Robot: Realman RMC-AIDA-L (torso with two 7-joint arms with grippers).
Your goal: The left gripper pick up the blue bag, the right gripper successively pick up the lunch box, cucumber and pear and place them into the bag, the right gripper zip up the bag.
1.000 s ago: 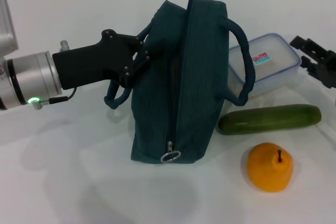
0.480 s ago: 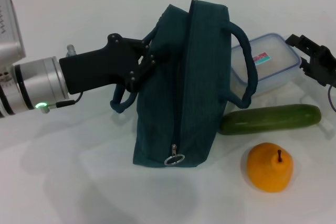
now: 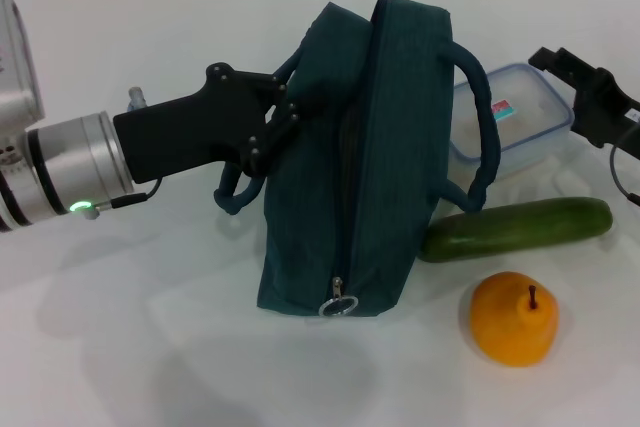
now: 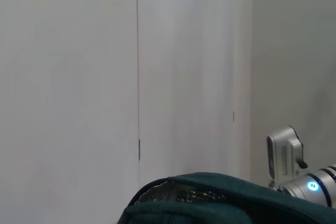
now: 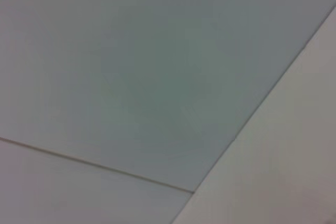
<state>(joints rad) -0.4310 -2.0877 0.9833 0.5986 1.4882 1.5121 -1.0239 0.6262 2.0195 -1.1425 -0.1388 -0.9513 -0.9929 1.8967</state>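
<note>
The blue bag [image 3: 385, 147] stands upright in the middle of the table, zipper up and its ring pull [image 3: 338, 304] at the near end. My left gripper [image 3: 283, 117] is shut on the bag's left side by the handle. In the left wrist view only the bag's top [image 4: 210, 200] shows. Behind the bag's right handle lies the lunch box [image 3: 520, 117]. My right gripper [image 3: 578, 87] hovers open at its right edge. The cucumber [image 3: 520, 227] lies in front of the box, and the pear [image 3: 512, 319] is nearer still.
Everything rests on a white table [image 3: 150, 347] with a pale wall behind it. The right arm's silver wrist [image 4: 310, 184] shows beyond the bag in the left wrist view. Only bare wall panels fill the right wrist view.
The left gripper has carried the bag slightly to the right. The right gripper has moved left and farther back, closer to the lunch box.
</note>
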